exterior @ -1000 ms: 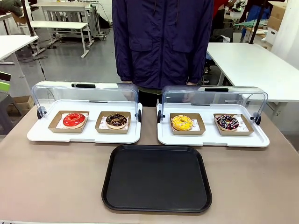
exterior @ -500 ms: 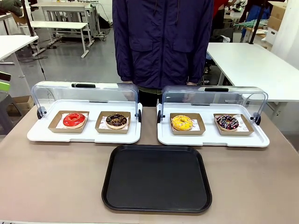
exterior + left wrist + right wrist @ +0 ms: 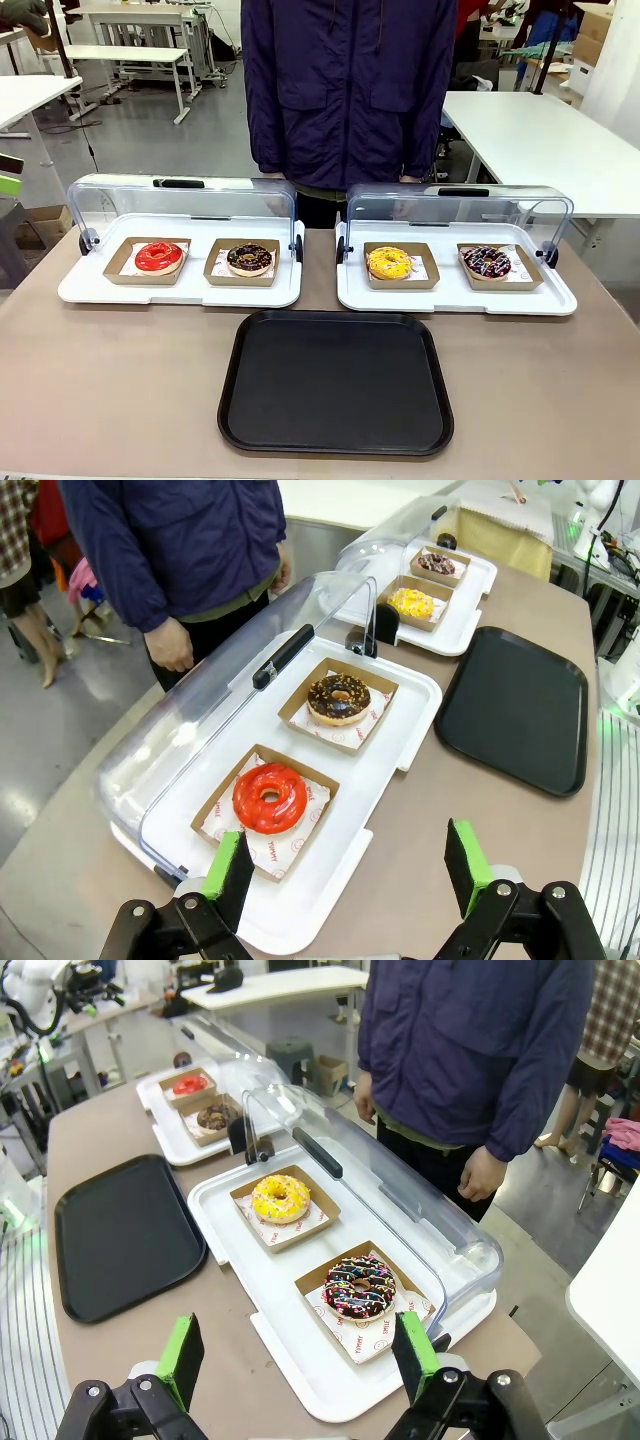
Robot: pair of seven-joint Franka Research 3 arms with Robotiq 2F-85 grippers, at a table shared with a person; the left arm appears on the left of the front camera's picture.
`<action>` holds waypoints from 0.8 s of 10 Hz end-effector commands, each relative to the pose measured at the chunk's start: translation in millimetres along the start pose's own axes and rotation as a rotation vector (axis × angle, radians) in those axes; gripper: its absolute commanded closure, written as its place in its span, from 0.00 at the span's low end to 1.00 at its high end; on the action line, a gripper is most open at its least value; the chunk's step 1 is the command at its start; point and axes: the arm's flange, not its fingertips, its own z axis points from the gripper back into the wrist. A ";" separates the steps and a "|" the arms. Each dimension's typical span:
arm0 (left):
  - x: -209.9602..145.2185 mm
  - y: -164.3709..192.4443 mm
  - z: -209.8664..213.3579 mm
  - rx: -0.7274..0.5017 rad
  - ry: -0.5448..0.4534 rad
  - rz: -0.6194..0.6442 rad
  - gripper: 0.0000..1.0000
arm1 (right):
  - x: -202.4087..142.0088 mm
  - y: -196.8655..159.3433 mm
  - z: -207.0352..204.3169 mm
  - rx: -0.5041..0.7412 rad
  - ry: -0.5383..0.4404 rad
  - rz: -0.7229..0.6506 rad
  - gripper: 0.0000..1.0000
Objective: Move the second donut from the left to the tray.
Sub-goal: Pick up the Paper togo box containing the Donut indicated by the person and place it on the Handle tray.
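Observation:
The second donut from the left is dark chocolate-glazed with nut bits and sits in a brown cardboard holder on the left white display tray; it also shows in the left wrist view and far off in the right wrist view. The black tray lies bare at the table's near middle, seen too from the left wrist and the right wrist. My left gripper hangs open above the left display tray's near end. My right gripper is open above the right display tray's end. Neither holds anything.
A red-glazed donut shares the left display tray. A yellow donut and a sprinkled dark donut sit in the right display tray. Both clear domed lids stand open. A person stands at the far side.

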 end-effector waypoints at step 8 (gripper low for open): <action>-0.1 0.1 -1.2 -0.007 -0.007 -0.003 0.00 | 1.8 -0.5 -0.5 0.001 -0.014 0.010 0.00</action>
